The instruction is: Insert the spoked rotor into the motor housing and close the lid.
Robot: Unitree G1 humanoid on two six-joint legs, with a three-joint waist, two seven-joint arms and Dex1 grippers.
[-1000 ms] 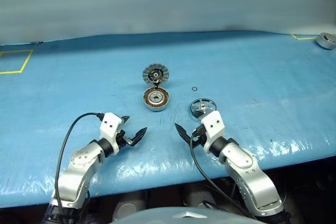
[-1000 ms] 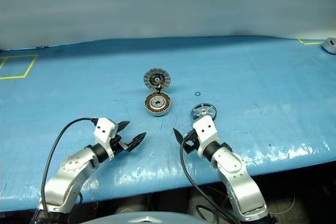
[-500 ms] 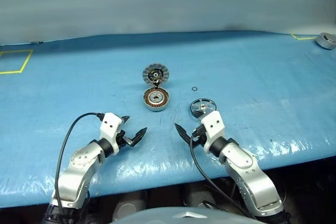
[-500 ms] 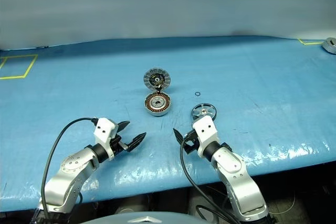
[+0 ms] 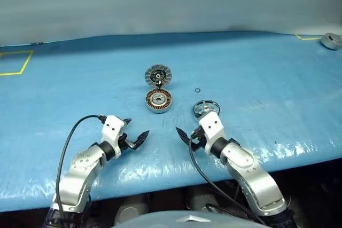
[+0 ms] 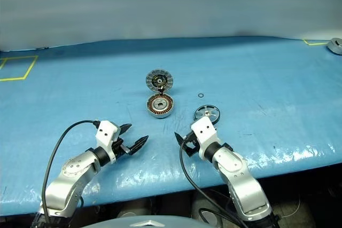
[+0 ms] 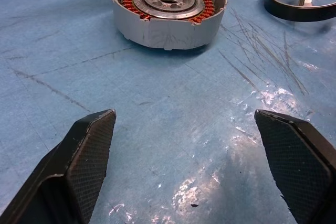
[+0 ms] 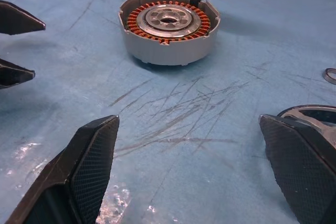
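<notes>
The motor housing (image 5: 158,101) sits mid-table, a silver-grey cup with copper windings, also seen close up (image 8: 168,27). Its hinged lid (image 5: 158,75) stands up open behind it, inner face toward me. The spoked rotor (image 5: 206,108) lies flat to the housing's right, just beyond my right gripper (image 8: 194,156). That gripper is open and empty, pointing at the housing, and its right finger (image 8: 296,156) covers part of the rotor. Nearer the table's front edge, left of the housing, my left gripper (image 5: 136,128) is open and empty.
A tiny thin grey metal ring (image 5: 197,90) lies beyond the rotor. The blue table cover (image 5: 256,68) carries a yellow tape square (image 5: 13,62) far left. A grey round part (image 5: 331,40) sits at the far right corner. The table's front edge runs just under my arms.
My right wrist has tipped and its hand has edged slightly left toward the housing. The left arm, housing, lid and rotor have not moved.
</notes>
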